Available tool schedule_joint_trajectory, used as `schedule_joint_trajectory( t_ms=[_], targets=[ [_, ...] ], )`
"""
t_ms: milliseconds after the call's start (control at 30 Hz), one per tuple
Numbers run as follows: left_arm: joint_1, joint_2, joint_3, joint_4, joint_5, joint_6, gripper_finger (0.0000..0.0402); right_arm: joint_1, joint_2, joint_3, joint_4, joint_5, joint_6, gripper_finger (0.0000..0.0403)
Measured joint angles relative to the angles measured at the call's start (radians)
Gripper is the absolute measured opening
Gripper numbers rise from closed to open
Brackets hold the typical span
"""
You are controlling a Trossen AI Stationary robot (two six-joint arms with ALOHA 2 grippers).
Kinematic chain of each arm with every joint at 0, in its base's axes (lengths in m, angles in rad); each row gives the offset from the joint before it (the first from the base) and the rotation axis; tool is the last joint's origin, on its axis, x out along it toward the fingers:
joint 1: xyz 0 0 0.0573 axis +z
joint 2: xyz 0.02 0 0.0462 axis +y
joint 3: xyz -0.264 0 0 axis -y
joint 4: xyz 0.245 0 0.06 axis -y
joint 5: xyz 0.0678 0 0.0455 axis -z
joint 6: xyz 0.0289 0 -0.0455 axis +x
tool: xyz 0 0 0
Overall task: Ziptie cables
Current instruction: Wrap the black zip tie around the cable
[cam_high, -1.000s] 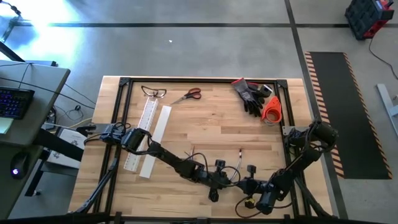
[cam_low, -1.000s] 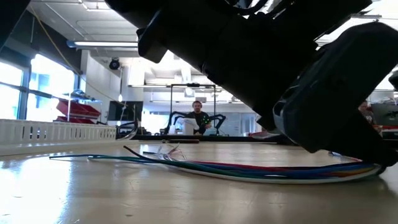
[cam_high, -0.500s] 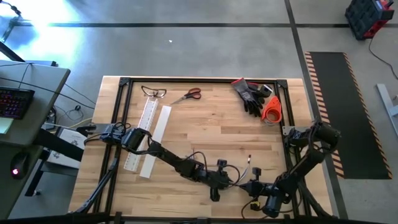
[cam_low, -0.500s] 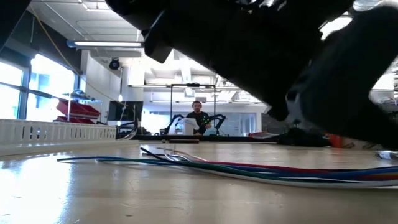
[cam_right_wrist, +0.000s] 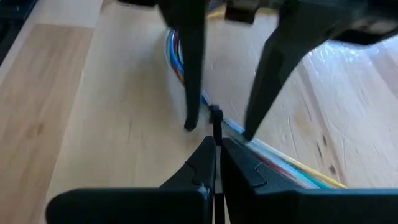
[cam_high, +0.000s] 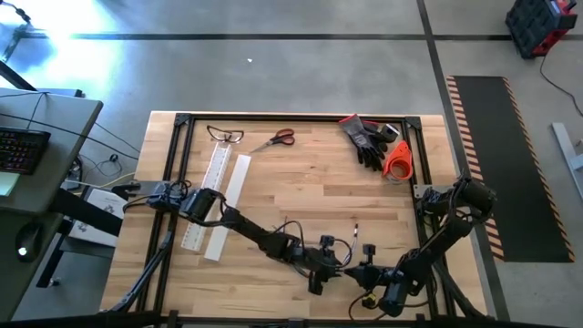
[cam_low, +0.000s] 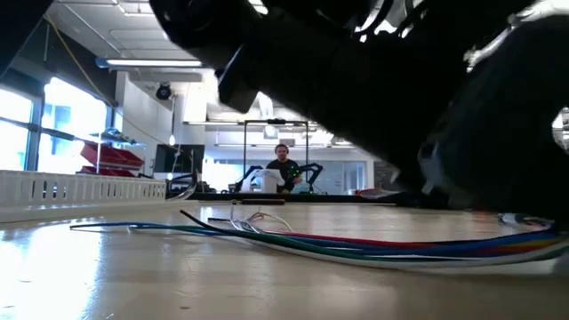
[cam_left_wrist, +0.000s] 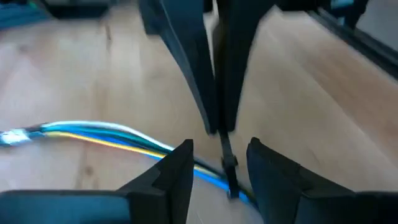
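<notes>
The cables (cam_low: 356,244), thin blue, yellow, red and white wires, lie along the table near its near edge, their free ends fanning out (cam_low: 238,220). A black zip tie (cam_right_wrist: 216,118) stands at the bundle. My right gripper (cam_right_wrist: 216,155) is shut on the tie; it also shows in the high view (cam_high: 364,271). My left gripper (cam_left_wrist: 217,158) is open, one finger on either side of the tie and bundle (cam_left_wrist: 112,134); whether it touches them I cannot tell. It shows in the high view (cam_high: 335,266) just left of the right gripper. My right gripper pinches the zip tie's thin strap (cam_right_wrist: 215,135) between its two fingertips, the strap running on along the fingers' line. The strap runs straight from the fingertips to the tie's head (cam_left_wrist: 231,163) at the cable bundle, which lies on the table.
A white slotted channel (cam_high: 217,173) and a white bar (cam_high: 232,202) lie at the left. Glasses (cam_high: 225,136) and scissors (cam_high: 275,139) lie at the far edge, black gloves (cam_high: 364,141) and an orange tape roll (cam_high: 397,159) at the far right. A person (cam_low: 283,169) sits far behind.
My right gripper has gone a little toward the table's right and near edges and come back, still shut on the tie. The cable bundle slid toward the right with it and then back.
</notes>
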Motion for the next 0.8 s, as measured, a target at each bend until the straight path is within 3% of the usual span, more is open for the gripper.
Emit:
schedule_joint_trajectory(
  t_ms=[167,533,800],
  targets=[
    [-0.012,0.006,0.0,0.009,-0.006,0.001,0.011,0.0,0.0,0.0,0.008,0.003,-0.004,0.0],
    [-0.018,0.006,0.0,0.003,-0.016,0.002,0.0011,0.001,0.0,0.0,0.005,0.002,0.005,0.0],
    [-0.032,0.002,0.003,-0.069,-0.08,-0.015,0.0003,0.009,0.0,0.0,-0.011,-0.028,0.029,0.0]
  ],
)
